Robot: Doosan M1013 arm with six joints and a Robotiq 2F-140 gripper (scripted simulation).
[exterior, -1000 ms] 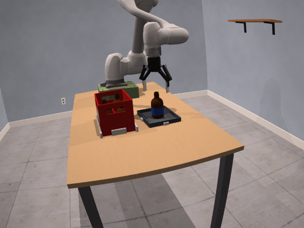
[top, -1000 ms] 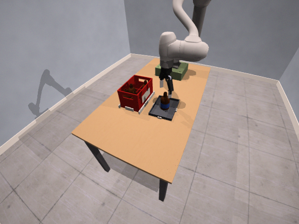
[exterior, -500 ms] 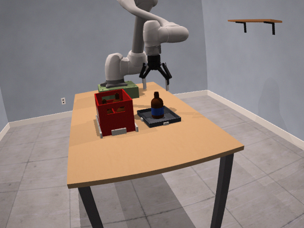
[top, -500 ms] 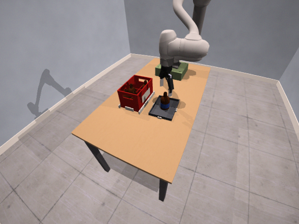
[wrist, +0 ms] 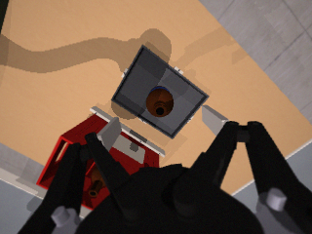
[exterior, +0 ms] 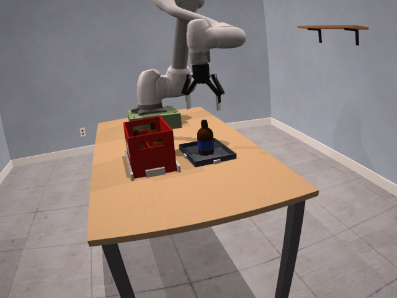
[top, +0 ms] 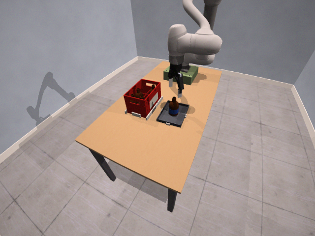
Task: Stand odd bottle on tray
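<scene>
A brown bottle with a blue label (top: 173, 109) (exterior: 205, 146) (wrist: 160, 101) stands upright on the dark tray (top: 163, 117) (exterior: 224, 156) (wrist: 184, 98), which lies level. Several brown bottles stand in the red crate (top: 137, 107) (exterior: 154, 160) (wrist: 78, 130); its walls hide their lower parts. One crate bottle (top: 138, 93) shows its neck and shoulder above the near wall. My gripper (top: 175, 89) (exterior: 203, 108) (wrist: 160, 118) is wide open and empty, pointing down above the tray bottle's mouth, touching nothing. Neck thickness differences cannot be told from these views.
Pale stops (top: 136, 114) (exterior: 155, 171) line the crate's foot, and small pale stops (top: 168, 124) (exterior: 216, 161) sit at the tray's edges. The green arm base (top: 188, 79) (exterior: 173, 120) is at the back of the table. A wall shelf (exterior: 333, 27) hangs far right.
</scene>
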